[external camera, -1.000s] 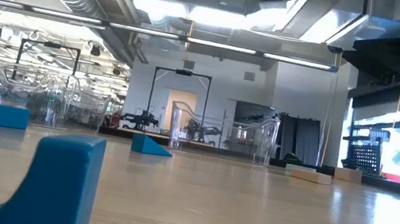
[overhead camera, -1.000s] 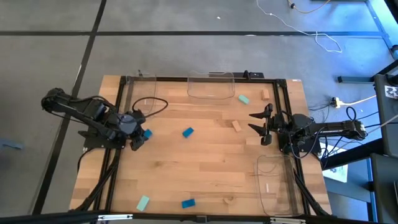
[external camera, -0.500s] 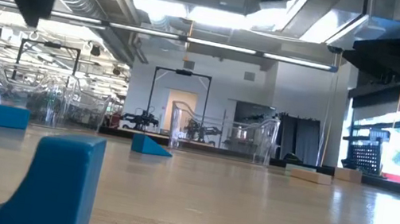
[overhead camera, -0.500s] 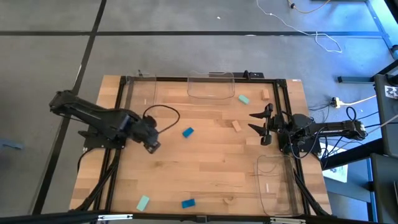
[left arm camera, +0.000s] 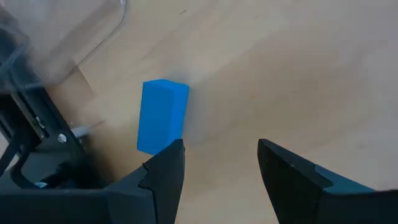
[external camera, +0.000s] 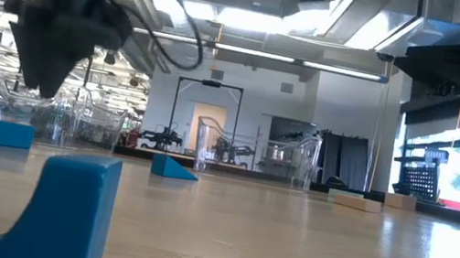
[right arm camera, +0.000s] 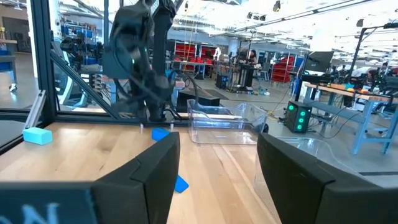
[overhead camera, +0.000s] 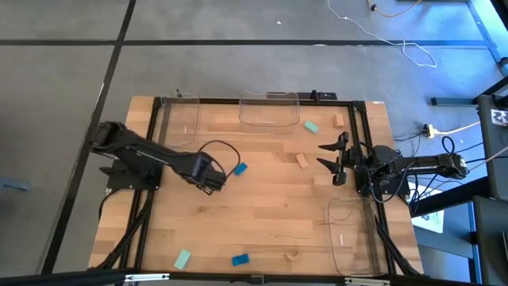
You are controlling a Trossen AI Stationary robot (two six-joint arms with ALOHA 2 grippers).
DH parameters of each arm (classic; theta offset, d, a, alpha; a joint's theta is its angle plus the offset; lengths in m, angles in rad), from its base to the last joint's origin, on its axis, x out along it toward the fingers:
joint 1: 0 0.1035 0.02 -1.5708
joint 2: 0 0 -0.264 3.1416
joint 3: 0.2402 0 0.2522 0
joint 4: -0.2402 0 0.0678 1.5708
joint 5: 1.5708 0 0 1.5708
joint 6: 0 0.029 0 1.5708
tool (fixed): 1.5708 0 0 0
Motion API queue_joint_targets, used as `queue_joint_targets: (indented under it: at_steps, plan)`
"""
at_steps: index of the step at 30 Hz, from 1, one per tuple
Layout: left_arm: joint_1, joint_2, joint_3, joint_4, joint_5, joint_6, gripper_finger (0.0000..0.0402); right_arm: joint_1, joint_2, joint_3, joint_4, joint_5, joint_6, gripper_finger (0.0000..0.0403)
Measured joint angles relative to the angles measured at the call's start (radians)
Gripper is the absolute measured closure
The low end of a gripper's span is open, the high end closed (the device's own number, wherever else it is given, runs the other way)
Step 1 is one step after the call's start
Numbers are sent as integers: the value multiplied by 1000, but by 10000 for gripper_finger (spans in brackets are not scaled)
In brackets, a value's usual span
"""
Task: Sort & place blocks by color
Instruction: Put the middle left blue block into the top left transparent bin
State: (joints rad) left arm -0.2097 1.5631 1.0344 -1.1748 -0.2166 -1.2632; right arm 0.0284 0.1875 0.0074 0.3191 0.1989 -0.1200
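Seen from above, the left gripper (overhead camera: 216,179) reaches toward the centre of the wooden table (overhead camera: 270,214), its jaws apart and empty, just left of a blue block (overhead camera: 240,168) lying free on the wood — the wrist view shows another blue block just beyond the open fingers. The right gripper (overhead camera: 332,158) waits at the right edge, jaws spread wide. Other blocks lie scattered: a mint one (overhead camera: 310,126) and a tan one (overhead camera: 339,121) at upper right, another tan one (overhead camera: 302,160) right of centre, and a mint one (overhead camera: 182,259) and a blue one (overhead camera: 240,259) near the bottom edge. Clear trays sit at top centre (overhead camera: 269,109) and lower right (overhead camera: 350,234).
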Motion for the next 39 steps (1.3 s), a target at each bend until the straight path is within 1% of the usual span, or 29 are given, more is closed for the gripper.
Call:
queue_joint_targets:
  at_steps: [4, 9, 13, 19, 30, 35, 39]
  plan:
    - [26, 79, 0, -4, -4, 17, 207, 0, 0, 0, -1, 0, 0, 186]
    - [46, 158, 0, -68, -37, 64, 207, 0, 0, 0, -1, 0, 2, 186]
    - [54, 187, -1, -128, -58, 69, 207, 0, 0, 0, -1, 0, 2, 186]
    - [66, 200, -2, -160, -64, 72, 207, 0, 0, 0, 0, 1, 2, 186]
    - [100, 199, -82, -129, -54, 72, 207, 0, 0, 0, 0, 1, 2, 186]
    - [108, 199, -112, -33, -49, 142, 207, 0, 0, 0, 1, 1, 2, 186]
    - [108, 198, -138, 13, -50, 142, 207, 0, 0, 0, 2, 1, 2, 186]
